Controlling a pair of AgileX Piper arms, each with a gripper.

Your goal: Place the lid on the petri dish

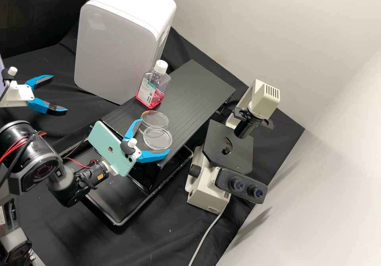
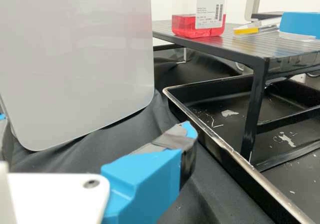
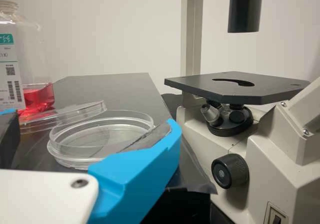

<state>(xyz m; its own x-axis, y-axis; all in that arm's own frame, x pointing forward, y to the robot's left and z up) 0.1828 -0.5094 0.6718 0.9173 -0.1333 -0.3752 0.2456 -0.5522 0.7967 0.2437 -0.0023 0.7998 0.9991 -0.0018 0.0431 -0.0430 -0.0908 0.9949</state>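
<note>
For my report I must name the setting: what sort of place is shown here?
Most likely a biology laboratory: a microscope stands beside a black rack holding a bottle of red liquid and a clear petri dish.

Bright, even light falls from above. The microscope (image 1: pixel 222 171) throws a soft grey shadow onto the white wall (image 1: pixel 317 99). The petri dish (image 3: pixel 100 139) rim glints faintly. The tray (image 2: pixel 215 139) beneath the rack (image 2: pixel 260 53) lies in shade.
</note>
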